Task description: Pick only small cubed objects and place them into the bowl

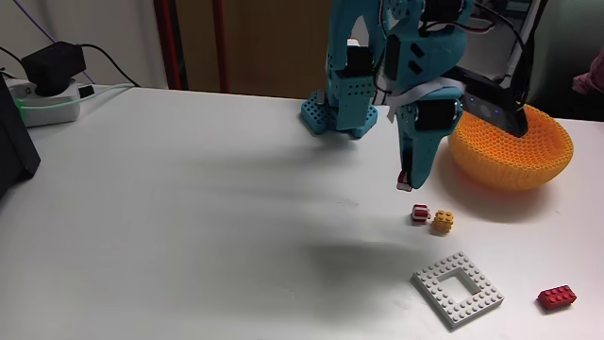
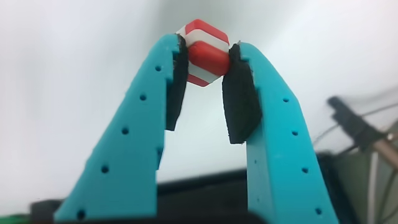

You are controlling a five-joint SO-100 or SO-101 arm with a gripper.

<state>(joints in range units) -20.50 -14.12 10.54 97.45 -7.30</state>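
- Fixed view: the claw (image 1: 407, 179) hangs right of centre, fingers pointing down, above the white surface (image 1: 189, 189). A red speck shows at its tip; this is the held red-and-white cube (image 1: 406, 178), too small here to read closely.
- Fixed view: the orange bowl (image 1: 528, 156) lies to the right of the claw and slightly higher in the frame, near it but apart. By my judgement the coming move turns on this: the cube must travel rightward and over the bowl's near rim before release.
- Fixed view: just below the claw sit a second red-and-white cube (image 1: 419, 214) and a yellow cube (image 1: 442, 222), close beside each other, not yet collected.
- Fixed view: the white square frame plate (image 1: 458, 288) lies at lower right and the longer red brick (image 1: 557, 297) near the right edge; both are off the path to the bowl. A black part of the arm overhangs the bowl's left rim, which may crowd the approach.
- Wrist view: the claw (image 2: 205, 59) is closed narrowly on the red-and-white cube (image 2: 205, 53), pinched between the black pads (image 2: 239, 93) at the very fingertips, upper centre of the frame. The cube sits cornerwise, so the hold looks slight.
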